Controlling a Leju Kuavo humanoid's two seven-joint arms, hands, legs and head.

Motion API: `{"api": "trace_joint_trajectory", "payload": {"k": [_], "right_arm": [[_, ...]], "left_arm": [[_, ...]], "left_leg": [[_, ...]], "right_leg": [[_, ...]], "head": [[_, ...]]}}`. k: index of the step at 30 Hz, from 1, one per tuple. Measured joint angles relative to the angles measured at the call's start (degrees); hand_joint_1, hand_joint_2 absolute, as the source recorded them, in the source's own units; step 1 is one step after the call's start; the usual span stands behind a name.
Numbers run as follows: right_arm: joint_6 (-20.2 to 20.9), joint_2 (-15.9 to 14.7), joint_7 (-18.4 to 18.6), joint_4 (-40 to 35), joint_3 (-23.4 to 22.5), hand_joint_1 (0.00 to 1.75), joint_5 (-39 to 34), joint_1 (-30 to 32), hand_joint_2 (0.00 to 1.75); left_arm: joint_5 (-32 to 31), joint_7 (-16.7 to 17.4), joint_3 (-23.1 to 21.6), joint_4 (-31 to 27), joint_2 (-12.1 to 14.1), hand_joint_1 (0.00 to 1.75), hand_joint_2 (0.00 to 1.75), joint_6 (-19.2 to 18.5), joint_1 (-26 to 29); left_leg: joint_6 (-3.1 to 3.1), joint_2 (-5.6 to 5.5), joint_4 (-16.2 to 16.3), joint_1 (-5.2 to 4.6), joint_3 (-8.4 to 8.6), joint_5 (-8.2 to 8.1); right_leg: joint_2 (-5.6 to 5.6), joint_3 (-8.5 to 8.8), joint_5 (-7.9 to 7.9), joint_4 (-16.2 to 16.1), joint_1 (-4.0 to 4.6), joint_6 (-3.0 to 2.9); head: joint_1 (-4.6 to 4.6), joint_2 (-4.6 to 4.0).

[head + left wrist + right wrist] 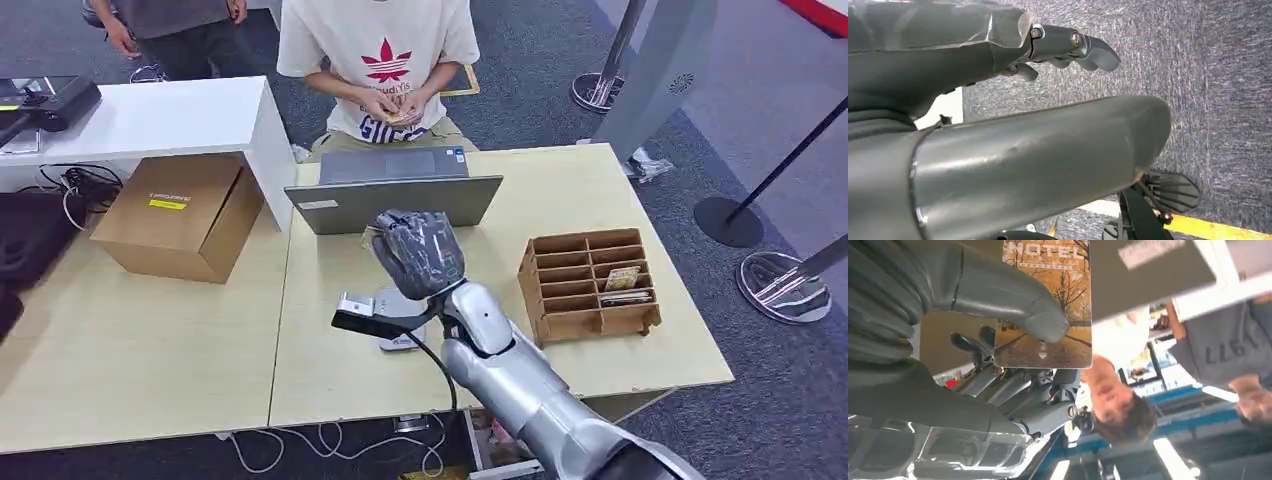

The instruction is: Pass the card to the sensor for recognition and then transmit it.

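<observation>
- The card (1048,300) reads "HOTEL" in pale capitals over an autumn picture of bare trees, with a small white arrowhead printed near one short edge.
- In the right wrist view its long axis runs across the thumb, the "HOTEL" end away from the fingers and the arrow end just past the thumb tip.
- The right hand (418,252) pinches the card, its thick grey thumb (1013,300) pressed on the printed face and darker fingers (973,342) behind it.
- That hand is raised above the table (150,370), just in front of the laptop (395,195), whose lid carries a small white sticker.
- The sensor (400,325), a small pale pad, lies on the table below the hand.
- A wooden rack (590,285) of slots stands well right of the laptop, with cards in 2 slots.
- A cardboard box (180,215) left of the laptop bears a yellow label, unreadable.
- Behind the laptop sits a person (385,60) in a white shirt with a red trefoil logo.
- The left hand (1068,50) hangs over grey carpet, fingers loosely apart and holding nothing.
</observation>
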Motion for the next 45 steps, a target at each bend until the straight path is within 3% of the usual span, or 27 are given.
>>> {"api": "trace_joint_trajectory", "payload": {"k": [31, 34, 39, 45], "right_arm": [[1.6, 0.5, 2.2, 12.3, 2.0, 1.75, -0.7, 3.0, 1.75], [4.9, 0.4, 1.3, 13.0, 2.0, 1.75, -3.1, 3.0, 1.75], [14.3, 0.4, -2.7, 13.5, -0.6, 1.75, -12.1, 3.0, 1.75], [19.8, 0.4, -4.3, 13.5, -3.7, 1.75, -17.1, 2.7, 1.75]], "left_arm": [[-1.5, -1.1, 0.0, 0.0, 0.2, 0.00, 0.00, -1.1, 0.3], [-1.6, -1.1, 0.0, 0.0, 0.3, 0.00, 0.00, -1.2, 0.3], [-1.8, -1.1, 0.0, 0.0, 0.5, 0.00, 0.00, -1.4, 0.4], [-2.0, -1.1, 0.0, 0.0, 0.5, 0.00, 0.00, -1.4, 0.4]], "left_leg": [[0.00, 0.00, 0.0, 0.00, 0.00, 0.00], [0.00, 0.00, 0.0, 0.00, 0.00, 0.00], [0.00, 0.01, 0.0, 0.00, -0.01, 0.00], [0.00, 0.01, 0.0, 0.00, -0.01, 0.00]], "right_leg": [[0.00, -0.02, 0.00, 0.0, 0.00, 0.00], [0.00, -0.02, 0.00, 0.0, 0.00, 0.00], [0.01, -0.02, 0.00, 0.0, 0.00, 0.00], [0.01, -0.02, 0.00, 0.0, 0.00, 0.00]], "head": [[0.00, 0.00], [0.02, 0.00], [0.00, 0.00], [0.02, 0.00]]}}
